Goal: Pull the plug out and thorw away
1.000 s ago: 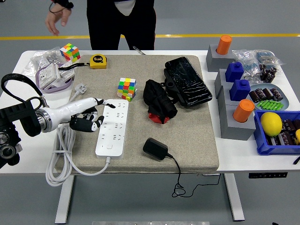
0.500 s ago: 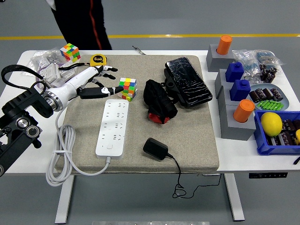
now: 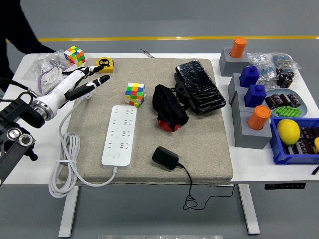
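A white power strip lies on the grey mat, with no plug in its sockets. A black plug adapter lies on the mat to the strip's right, and its black cable hangs over the table's front edge. The strip's white cord coils at the left. My left hand is at the mat's far left corner, next to a yellow tape measure. Its fingers are stretched out and hold nothing. It is well away from the strip and the adapter.
A Rubik's cube, a black cloth bundle and a black case lie on the mat. Another cube and plastic bags are at the far left. Grey blocks and a blue bin stand at the right. A person stands at the top left.
My left hand has lifted from the strip's left side and swung back and left toward the tape measure. The person has walked from the table's far middle off to the left.
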Controlling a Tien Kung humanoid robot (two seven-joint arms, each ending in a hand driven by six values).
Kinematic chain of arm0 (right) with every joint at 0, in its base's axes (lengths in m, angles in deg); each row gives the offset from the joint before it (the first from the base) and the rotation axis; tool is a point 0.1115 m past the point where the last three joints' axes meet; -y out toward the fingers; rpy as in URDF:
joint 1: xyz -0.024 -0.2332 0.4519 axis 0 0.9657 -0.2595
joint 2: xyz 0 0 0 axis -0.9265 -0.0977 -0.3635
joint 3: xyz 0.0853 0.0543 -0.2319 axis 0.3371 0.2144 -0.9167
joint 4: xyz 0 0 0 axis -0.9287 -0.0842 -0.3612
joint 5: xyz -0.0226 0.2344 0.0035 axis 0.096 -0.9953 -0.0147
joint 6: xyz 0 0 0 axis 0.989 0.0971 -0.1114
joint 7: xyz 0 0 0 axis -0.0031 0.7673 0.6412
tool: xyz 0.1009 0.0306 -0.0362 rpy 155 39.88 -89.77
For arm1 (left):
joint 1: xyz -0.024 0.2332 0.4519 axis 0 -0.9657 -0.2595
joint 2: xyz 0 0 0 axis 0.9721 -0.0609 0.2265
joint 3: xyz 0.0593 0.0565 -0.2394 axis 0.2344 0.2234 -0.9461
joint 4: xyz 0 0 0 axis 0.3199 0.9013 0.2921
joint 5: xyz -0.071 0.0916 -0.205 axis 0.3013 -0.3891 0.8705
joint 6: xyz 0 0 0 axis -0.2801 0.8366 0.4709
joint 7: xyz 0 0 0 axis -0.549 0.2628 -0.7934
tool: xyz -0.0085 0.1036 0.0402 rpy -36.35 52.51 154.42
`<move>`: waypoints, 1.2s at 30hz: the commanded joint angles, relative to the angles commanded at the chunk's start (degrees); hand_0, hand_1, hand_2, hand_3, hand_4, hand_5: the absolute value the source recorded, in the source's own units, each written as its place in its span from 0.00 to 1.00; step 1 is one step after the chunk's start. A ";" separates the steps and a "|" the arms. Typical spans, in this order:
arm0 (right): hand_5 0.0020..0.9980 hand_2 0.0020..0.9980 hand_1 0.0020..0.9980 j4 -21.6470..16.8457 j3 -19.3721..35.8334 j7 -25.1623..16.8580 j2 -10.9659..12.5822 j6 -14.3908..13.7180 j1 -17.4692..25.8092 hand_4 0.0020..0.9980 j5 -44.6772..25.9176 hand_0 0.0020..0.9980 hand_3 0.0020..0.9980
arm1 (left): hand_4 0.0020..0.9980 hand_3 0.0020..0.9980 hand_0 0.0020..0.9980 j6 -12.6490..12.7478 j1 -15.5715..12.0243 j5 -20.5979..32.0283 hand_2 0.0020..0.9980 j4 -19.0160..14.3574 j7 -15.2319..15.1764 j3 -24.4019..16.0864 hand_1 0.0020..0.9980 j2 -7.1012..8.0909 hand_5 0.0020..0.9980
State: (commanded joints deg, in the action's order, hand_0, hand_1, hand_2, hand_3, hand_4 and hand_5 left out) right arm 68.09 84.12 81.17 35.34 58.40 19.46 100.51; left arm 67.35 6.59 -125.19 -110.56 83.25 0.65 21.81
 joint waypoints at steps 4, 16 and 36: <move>0.48 0.69 0.68 0.02 0.41 -0.07 -0.16 -0.07 0.00 1.00 0.22 0.64 0.61 | 1.00 0.95 0.98 -0.11 -0.59 -0.04 1.00 0.08 0.24 -1.66 1.00 -0.30 1.00; 0.49 0.69 0.68 0.60 1.58 0.03 -0.03 0.04 -0.46 1.00 1.17 0.64 0.61 | 1.00 0.95 0.96 -0.43 0.25 0.21 0.99 0.48 0.76 -2.76 1.00 -0.18 1.00; 0.49 0.69 0.68 1.04 3.27 0.05 0.06 0.10 -0.62 1.00 2.09 0.64 0.61 | 1.00 0.95 0.92 -0.37 -1.38 1.05 0.99 -0.61 -0.53 -5.36 1.00 0.60 1.00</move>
State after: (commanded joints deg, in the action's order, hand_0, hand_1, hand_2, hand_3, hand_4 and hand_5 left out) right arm 69.12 87.39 81.22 35.40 58.50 18.85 102.60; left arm 66.98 5.21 -124.14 -111.18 82.73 -4.71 22.41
